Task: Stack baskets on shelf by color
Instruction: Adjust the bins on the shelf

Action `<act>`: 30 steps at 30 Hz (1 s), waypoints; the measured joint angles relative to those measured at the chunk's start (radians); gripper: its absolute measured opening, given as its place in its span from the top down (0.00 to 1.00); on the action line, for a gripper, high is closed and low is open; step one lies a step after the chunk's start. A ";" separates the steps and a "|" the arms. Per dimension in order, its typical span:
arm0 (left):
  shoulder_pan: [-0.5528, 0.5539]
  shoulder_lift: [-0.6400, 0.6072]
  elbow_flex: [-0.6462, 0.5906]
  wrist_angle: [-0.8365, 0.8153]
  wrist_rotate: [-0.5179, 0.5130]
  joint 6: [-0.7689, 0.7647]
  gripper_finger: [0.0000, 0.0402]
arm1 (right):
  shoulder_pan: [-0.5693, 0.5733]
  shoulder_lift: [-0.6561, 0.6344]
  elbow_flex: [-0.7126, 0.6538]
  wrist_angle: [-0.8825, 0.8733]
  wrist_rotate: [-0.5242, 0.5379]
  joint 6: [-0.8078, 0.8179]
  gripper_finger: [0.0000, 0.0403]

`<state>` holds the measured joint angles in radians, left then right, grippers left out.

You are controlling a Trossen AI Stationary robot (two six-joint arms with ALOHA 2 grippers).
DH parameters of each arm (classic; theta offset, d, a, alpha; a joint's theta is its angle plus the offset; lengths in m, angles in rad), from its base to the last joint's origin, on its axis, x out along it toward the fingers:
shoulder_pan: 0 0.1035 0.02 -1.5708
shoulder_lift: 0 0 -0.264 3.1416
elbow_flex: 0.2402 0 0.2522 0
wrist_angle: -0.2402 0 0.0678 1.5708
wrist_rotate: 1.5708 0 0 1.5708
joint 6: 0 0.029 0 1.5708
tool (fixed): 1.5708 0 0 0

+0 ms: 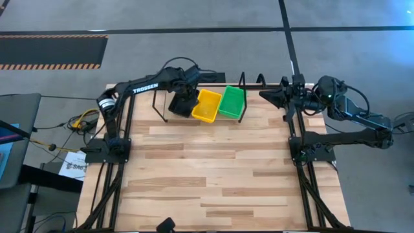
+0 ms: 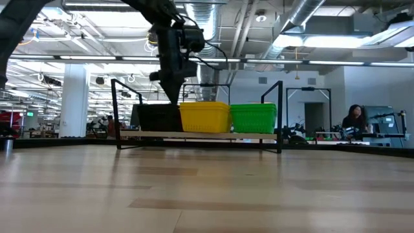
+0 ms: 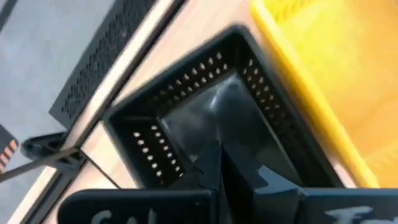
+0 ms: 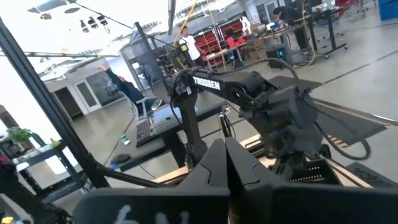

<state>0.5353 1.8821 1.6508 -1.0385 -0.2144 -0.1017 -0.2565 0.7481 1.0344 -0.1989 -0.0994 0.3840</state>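
Bright overhead ceiling lights (image 2: 304, 40); left wrist view motion-blurred, low view backlit

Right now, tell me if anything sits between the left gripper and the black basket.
Nothing visible does. The left gripper, shut, hangs directly over the open black basket on the shelf, beside the yellow basket.

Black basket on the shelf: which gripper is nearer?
Left. The left gripper hangs shut directly over the black basket; the right gripper waits beyond the green basket.
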 joint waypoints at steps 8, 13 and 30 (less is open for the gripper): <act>0.008 0.053 -0.001 -0.014 -0.054 0.045 1.00 | 0.001 0.006 -0.001 0.000 0.001 0.010 1.00; 0.024 0.053 -0.001 -0.029 -0.136 0.058 1.00 | 0.001 0.012 -0.001 0.002 0.003 0.026 1.00; 0.100 0.053 -0.005 -0.055 -0.122 0.036 1.00 | 0.001 0.011 -0.001 0.008 0.004 0.035 1.00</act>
<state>0.6357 1.9350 1.6463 -1.0935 -0.3368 -0.0652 -0.2558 0.7589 1.0336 -0.1909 -0.0959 0.4194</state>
